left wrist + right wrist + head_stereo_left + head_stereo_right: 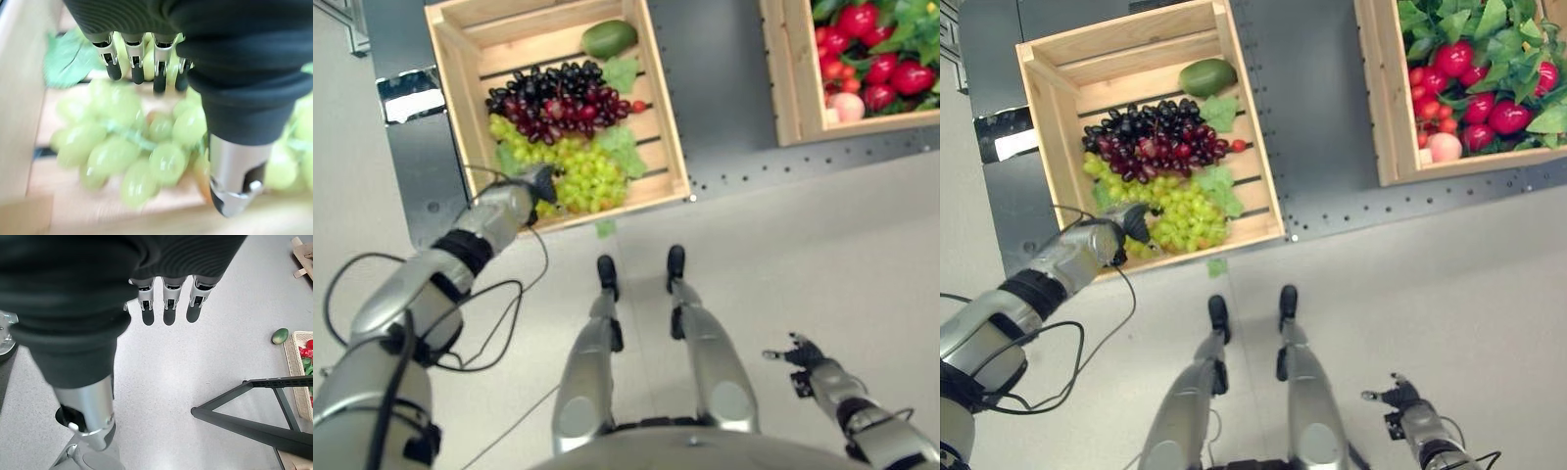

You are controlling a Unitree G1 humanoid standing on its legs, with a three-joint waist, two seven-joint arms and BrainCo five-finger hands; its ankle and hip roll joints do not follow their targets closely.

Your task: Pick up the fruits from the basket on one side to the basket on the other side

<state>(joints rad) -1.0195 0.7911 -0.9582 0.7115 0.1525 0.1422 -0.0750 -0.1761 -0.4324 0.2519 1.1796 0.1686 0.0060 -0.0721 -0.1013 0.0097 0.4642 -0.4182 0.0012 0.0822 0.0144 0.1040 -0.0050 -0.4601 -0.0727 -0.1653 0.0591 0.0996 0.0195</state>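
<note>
Landmark: slatted light wooden crate (460,73) on the dark grey metal bench (715,88), at the robot's left. Left hand (540,186) reaches in over the crate's near rim, above the near-left end of the fruit. Its own wrist view shows straight dark-tipped fingers (113,66) side by side and the thumb (234,181) standing apart, all poised just above the bunch of pale green grapes (142,152); nothing is curled round a grape, and actual contact cannot be judged. Inside the crate, the green grapes (582,176) lie along the near side, with the bunch of dark purple and red grapes (558,98) just behind them, touching. A green oval mango-like fruit (609,39) sits at the far right corner of the crate, apart from the grapes. Green fabric leaves (622,73) lie between the mango and the dark grapes, and more at the right end of the green bunch. One small green leaf scrap (605,228) lies on the pale grey floor (783,245) just outside the crate's near rim. Well to the right of the crate, on the same bench, a second wooden crate (783,88) holds red round fruits (886,73), a pale pink peach-like fruit (847,106) and many green leaves. Right hand (800,352) is held high over the floor, far from both crates, fingers (168,298) straight and relaxed, holding nothing. Past them, the right wrist view shows a black metal frame (244,416) and a second green oval fruit (280,336) on the floor beside a woven basket (296,367).
</note>
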